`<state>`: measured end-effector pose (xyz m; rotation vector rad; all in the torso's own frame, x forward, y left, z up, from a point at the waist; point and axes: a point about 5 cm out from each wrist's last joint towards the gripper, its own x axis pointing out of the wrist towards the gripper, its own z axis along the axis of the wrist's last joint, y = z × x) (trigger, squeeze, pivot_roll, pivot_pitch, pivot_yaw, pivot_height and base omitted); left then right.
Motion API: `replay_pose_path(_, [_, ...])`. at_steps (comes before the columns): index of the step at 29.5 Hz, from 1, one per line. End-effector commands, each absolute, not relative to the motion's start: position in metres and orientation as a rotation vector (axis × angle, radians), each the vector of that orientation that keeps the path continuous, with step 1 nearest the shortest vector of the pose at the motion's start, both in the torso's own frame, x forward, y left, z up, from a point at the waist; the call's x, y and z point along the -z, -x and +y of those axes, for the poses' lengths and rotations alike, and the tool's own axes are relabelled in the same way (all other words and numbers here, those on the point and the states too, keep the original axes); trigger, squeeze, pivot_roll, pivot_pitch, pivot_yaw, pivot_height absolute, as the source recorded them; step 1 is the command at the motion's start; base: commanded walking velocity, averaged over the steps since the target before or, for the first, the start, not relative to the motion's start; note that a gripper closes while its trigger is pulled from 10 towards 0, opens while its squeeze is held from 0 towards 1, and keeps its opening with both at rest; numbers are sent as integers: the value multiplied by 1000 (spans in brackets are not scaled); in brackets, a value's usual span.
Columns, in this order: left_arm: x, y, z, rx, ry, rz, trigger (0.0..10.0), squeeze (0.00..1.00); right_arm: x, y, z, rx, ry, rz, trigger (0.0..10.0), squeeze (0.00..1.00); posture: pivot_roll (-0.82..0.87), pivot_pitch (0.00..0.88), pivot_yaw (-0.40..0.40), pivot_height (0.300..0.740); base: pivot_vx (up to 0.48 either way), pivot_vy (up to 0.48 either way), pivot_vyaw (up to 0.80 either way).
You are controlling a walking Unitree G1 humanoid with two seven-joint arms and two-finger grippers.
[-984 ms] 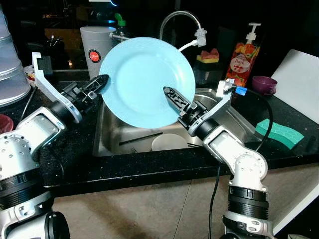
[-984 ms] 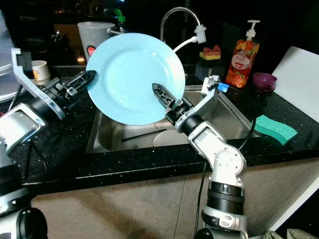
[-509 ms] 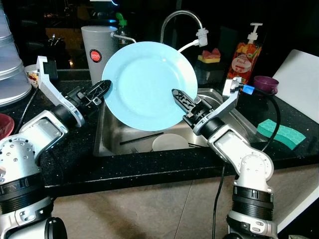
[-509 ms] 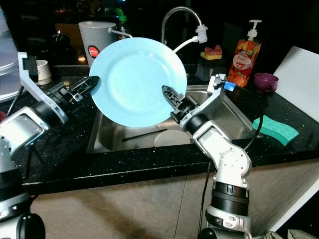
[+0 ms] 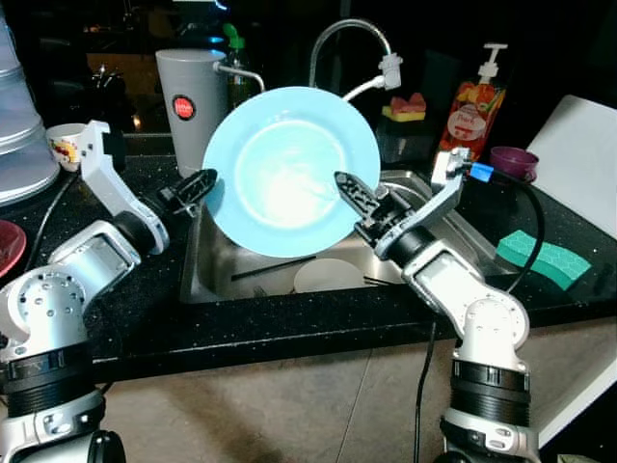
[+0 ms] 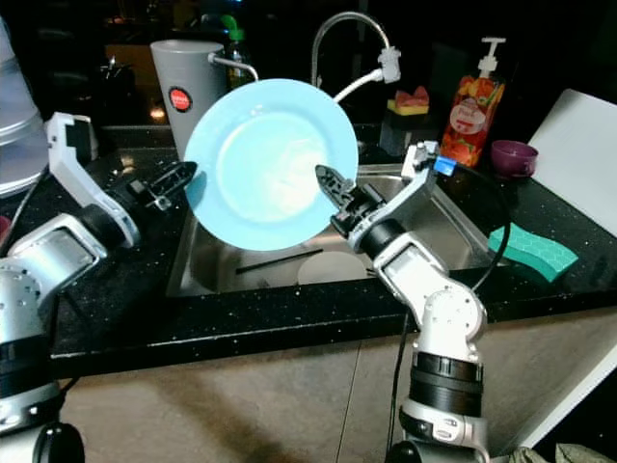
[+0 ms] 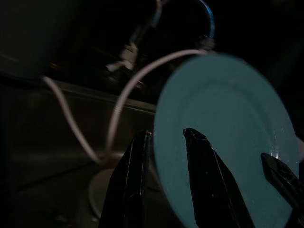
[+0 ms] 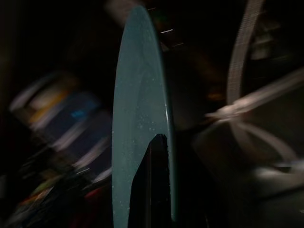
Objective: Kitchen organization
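Left eye view: round light-blue plate, upright, glossy, bare.

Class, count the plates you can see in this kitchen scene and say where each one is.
3: the round light-blue plate held upright over the steel sink between both claws, a white plate lying in the sink, and a red plate partly in view at the far left of the counter. Others may be hidden.

Dim room, black background; light from the front flares white on the light-blue plate. Wrist views are dark, the right one motion-blurred.
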<state>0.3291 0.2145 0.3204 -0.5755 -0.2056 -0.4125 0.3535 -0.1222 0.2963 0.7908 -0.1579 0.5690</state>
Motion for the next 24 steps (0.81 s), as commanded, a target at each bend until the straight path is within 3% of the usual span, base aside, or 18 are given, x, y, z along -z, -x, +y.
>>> replay_pose_path(1, [-311, -331, 231, 317, 579, -184, 10000, 0, -296, -364, -129, -477, -758, -169, 10000, 0, 88, 116, -54, 740, 0, 0, 0])
replay_pose_path(6, [-309, -331, 246, 250, 591, -183, 10000, 0, -295, -373, -130, -444, -767, -161, 10000, 0, 95, 122, -62, 740, 0, 0, 0])
replay_pose_path(8, [-296, -332, 247, 185, 372, -59, 10000, 0, -292, -382, -127, -409, -712, -140, 10000, 0, 103, 130, -75, 740, 0, 0, 0])
replay_pose_path(9, [-296, -332, 247, 185, 372, -59, 10000, 0, -292, -382, -127, -409, -712, -140, 10000, 0, 103, 130, -75, 740, 0, 0, 0])
replay_pose_path(10, [-286, -333, 242, 174, 262, 24, 10000, 0, -289, -387, -125, -394, -673, -119, 10000, 0, 111, 136, -83, 740, 0, 0, 0])
replay_pose_path(14, [-276, -330, 220, 290, 207, 122, 10000, 0, -274, -399, -115, -353, -506, -44, 10000, 0, 115, 150, -93, 740, 0, 0, 0])
replay_pose_path(16, [-273, -329, 207, 338, 82, 146, 10000, 0, -263, -406, -109, -323, -349, -39, 10000, 0, 130, 172, -100, 740, 0, 0, 0])
replay_pose_path(23, [-281, -319, 185, 502, 22, 81, 10000, 0, -252, -413, -108, -221, -125, -37, 10000, 0, 133, 188, -102, 740, 0, 0, 0])
replay_pose_path(24, [-284, -318, 183, 522, 21, 62, 10000, 0, -250, -413, -107, -207, -81, -40, 10000, 71, 133, 189, -103, 740, 0, 0, 0])
